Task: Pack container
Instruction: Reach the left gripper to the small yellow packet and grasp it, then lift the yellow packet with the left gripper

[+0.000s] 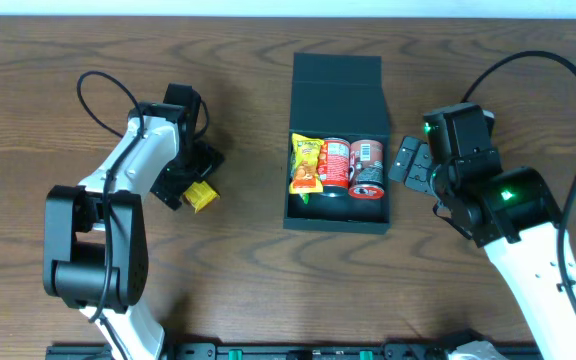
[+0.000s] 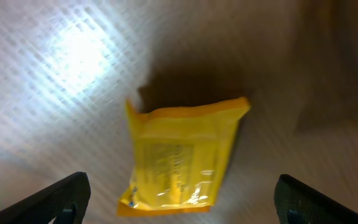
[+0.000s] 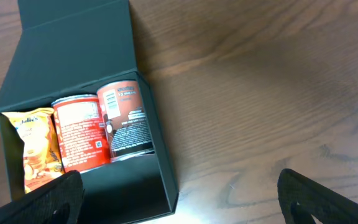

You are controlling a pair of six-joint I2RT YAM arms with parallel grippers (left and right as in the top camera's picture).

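Straddling yellow packet (image 2: pixel 182 158), left jaws spread, right jaws spread just beside container (image 1: pixel 336 90)

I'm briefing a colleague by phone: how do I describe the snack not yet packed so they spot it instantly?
Find the dark teal container, lid open, in the centre. Left of it, beneath the open left gripper, a small yellow packet lies on the wooden table. Unlike the orange-printed bag and two red cans, it is outside the container.

open dark green box (image 3: pixel 129 190) on wooden table (image 3: pixel 260 93); inside, yellow snack bag (image 3: pixel 36 149) beside two red cans (image 3: pixel 79 134); right gripper (image 3: pixel 180 202) spread wide.
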